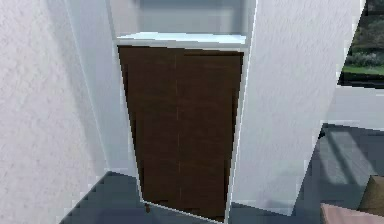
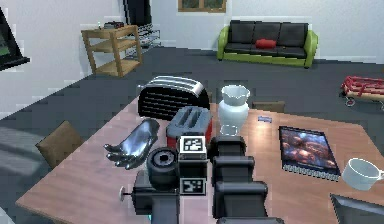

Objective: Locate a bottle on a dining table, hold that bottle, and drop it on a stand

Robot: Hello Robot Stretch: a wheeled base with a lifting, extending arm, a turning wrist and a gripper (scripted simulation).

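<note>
Gripper (image 2: pixel 137 192) recorded low in the arm side view, left of two white marked squares (image 2: pixel 193 147) at the end of the dark square arm (image 2: pixel 240 190). Its far end lay over the crowded table and was hard to separate from the dark shapes around it, so whether it held anything could not be told. The wooden dining table (image 2: pixel 257 150) was cut off by the bottom and right edges. The nearest match for a bottle was a white narrow-necked vessel (image 2: pixel 233 107) standing upright at centre frame on the table's far side; bottle or vase could not be settled. Left of it stood a black and chrome toaster (image 2: pixel 172 96), rounded and glossy, with a smaller dark red boxy appliance (image 2: pixel 190 124) below it in the frame. A silvery hand-shaped sculpture lay towards the table's left edge, just above the gripper. A flat notebook (image 2: pixel 307 150) with a dark patterned cover lay right of centre, and a white cup (image 2: pixel 362 173) sat near the right edge. An open-shelved wooden stand (image 2: pixel 112 49) stood in the upper left, well apart from the table. A green sofa (image 2: pixel 268 41) with dark cushions occupied the upper right. The forward view presented a tall white cabinet (image 1: pixel 180 40) with two dark brown wood-grain doors (image 1: pixel 180 130), and a dark window (image 1: pixel 365 60) cut off at the upper right edge.
</note>
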